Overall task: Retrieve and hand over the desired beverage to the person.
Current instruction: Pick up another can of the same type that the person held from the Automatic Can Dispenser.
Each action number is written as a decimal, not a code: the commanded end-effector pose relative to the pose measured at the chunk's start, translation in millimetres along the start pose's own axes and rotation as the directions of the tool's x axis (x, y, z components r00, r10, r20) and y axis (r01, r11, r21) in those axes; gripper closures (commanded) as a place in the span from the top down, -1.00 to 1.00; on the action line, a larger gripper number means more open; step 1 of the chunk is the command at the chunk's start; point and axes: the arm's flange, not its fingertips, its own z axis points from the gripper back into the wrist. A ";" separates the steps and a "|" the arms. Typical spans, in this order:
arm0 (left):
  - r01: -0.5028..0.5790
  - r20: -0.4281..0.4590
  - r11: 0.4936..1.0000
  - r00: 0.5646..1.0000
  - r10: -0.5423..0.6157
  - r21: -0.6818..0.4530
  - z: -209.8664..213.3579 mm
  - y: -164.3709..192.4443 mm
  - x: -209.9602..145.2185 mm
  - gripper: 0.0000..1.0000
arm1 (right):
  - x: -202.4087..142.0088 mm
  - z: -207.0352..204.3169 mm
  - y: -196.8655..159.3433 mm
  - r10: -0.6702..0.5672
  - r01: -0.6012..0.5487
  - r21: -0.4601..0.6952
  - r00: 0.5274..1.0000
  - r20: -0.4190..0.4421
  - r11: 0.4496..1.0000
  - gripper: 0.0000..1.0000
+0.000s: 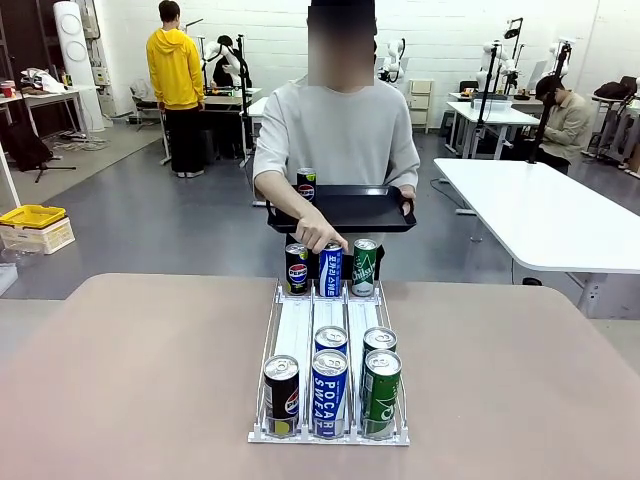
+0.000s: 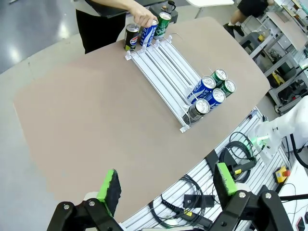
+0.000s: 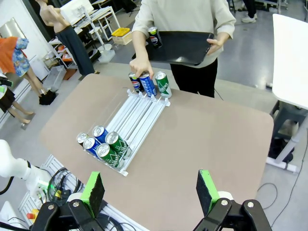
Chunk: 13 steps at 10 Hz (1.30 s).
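Left gripper (image 2: 167, 182) and right gripper (image 3: 150, 186) hang open and empty, near side, well apart from the rack (image 1: 296, 340). At its far end the person's hand (image 1: 320, 237) rests on the blue can (image 1: 331, 270). Reaching in now risks striking that hand or toppling the green can (image 1: 364, 266) just beside it.

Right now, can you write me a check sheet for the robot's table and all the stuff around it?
Surface: brown table with a white rack in the middle.
Job's things: five cans at the rack's near end, three at the far end. The person has a hand on the far blue can and holds a black tray carrying one can.
Clutter: nothing seen.
Grippers: left gripper and right gripper open, holding nothing, high off the table.
Cables: black cables below the near edge.
Surroundings: white tables, yellow bin, someone in yellow farther off.
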 end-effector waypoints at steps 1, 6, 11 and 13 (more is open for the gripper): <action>0.013 0.006 1.000 1.000 -0.013 -0.003 0.3 -1.0 -0.7 1.00 | -0.1 -1.7 0.8 0.003 -0.003 0.014 1.000 0.001 1.000 1.00; 0.013 0.006 1.000 1.000 -0.013 -0.003 0.3 -1.0 -0.7 1.00 | -0.1 -1.7 0.8 0.003 -0.003 0.014 1.000 0.001 1.000 1.00; 0.013 0.006 1.000 1.000 -0.013 -0.003 0.3 -1.0 -0.7 1.00 | -0.1 -1.7 0.8 0.003 -0.003 0.014 1.000 0.001 1.000 1.00; 0.013 0.006 1.000 1.000 -0.013 -0.003 0.3 -1.0 -0.7 1.00 | -0.1 -1.7 0.8 0.003 -0.003 0.014 1.000 0.001 1.000 1.00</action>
